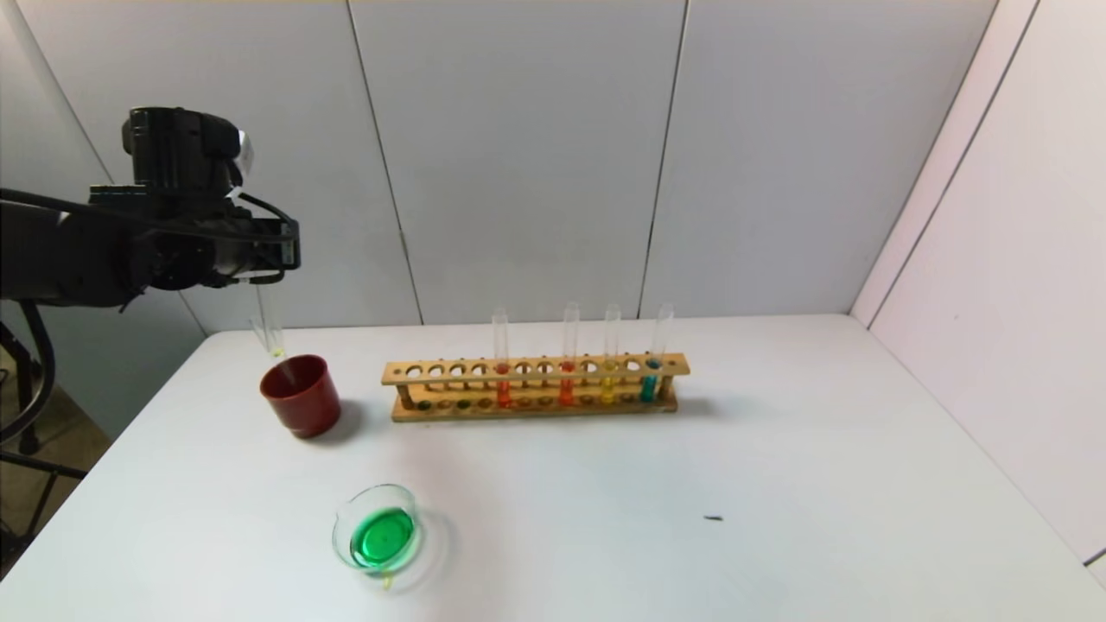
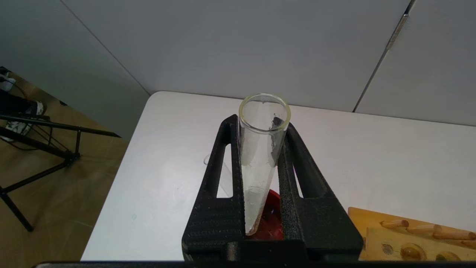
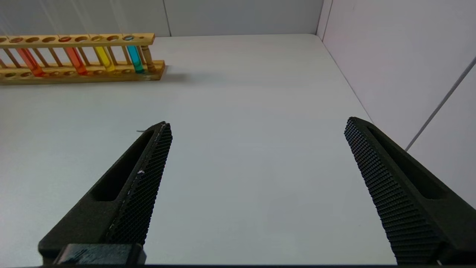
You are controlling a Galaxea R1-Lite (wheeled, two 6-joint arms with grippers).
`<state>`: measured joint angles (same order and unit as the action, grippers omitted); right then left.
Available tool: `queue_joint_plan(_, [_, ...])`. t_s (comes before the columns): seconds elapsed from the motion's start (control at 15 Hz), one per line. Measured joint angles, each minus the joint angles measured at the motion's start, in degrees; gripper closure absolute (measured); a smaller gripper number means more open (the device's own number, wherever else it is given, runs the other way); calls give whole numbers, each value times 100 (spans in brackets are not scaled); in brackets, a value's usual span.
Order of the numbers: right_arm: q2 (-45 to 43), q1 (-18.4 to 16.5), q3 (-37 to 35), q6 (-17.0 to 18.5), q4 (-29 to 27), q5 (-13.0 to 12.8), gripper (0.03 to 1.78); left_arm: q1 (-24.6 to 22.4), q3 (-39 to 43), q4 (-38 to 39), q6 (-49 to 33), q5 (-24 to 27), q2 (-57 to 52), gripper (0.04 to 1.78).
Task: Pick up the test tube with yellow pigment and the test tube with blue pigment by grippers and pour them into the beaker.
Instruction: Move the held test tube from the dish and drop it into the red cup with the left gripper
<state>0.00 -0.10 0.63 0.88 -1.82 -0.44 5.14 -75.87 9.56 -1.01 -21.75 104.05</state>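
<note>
My left gripper [image 1: 278,259] is shut on a clear, nearly empty test tube [image 2: 260,156] near its mouth. It holds the tube upright above the dark red cup [image 1: 301,396], and a yellow trace shows at the tube's round bottom [image 1: 276,351]. The beaker [image 1: 380,536] stands near the table's front left and holds green liquid. A test tube with yellow pigment [image 1: 609,387] and a test tube with blue pigment [image 1: 650,384] stand in the wooden rack [image 1: 536,404]. My right gripper [image 3: 257,124] is open and empty above bare table; it is out of the head view.
Another empty clear tube [image 2: 223,178] leans in the red cup [image 2: 273,216]. Two orange-red tubes [image 3: 29,61] also stand in the rack [image 3: 81,74]. A small dark speck [image 1: 713,518] lies on the table at right. Walls close off the back and right.
</note>
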Motion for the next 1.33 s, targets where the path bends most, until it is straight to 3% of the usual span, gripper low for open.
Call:
queue_joint_plan(0.4, [0,0,-1,0,-2,0,11,-63,204,424,-44,30,456,151])
queue_joint_plan(1.33, [0,0,0,-2,-2,0,11,-66,1631,1657,-35,98,568,151])
